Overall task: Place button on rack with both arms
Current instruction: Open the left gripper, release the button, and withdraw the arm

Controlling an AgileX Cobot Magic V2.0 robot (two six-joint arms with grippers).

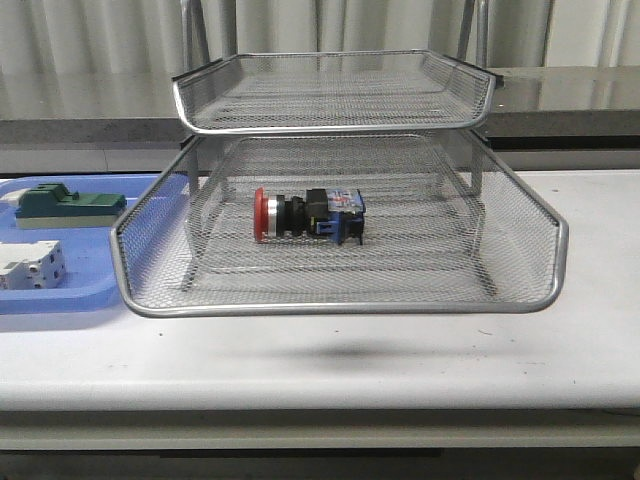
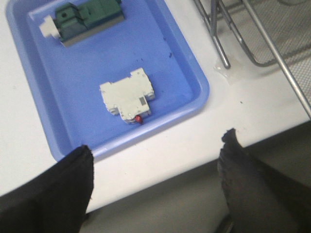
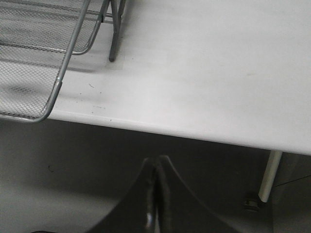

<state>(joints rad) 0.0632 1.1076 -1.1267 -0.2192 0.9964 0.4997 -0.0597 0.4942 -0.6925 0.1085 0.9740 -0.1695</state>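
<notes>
The button [image 1: 306, 216], with red cap, silver collar and black-and-blue body, lies on its side in the lower tray of the silver wire-mesh rack [image 1: 340, 300]. No arm shows in the front view. My left gripper [image 2: 158, 145] is open and empty, above the table's front edge, near the corner of the blue tray [image 2: 189, 63]. My right gripper [image 3: 156, 162] is shut and empty, out past the table's front edge, to the right of the rack's corner [image 3: 48, 104]. The rack's legs also show in the left wrist view [image 2: 221, 43].
The blue plastic tray [image 1: 90, 295] sits left of the rack and holds a green block [image 1: 60, 203] and a white block [image 1: 32, 265]; these also show in the left wrist view as the green block [image 2: 82, 19] and the white block [image 2: 127, 96]. A table leg [image 3: 268, 174] shows below the right edge.
</notes>
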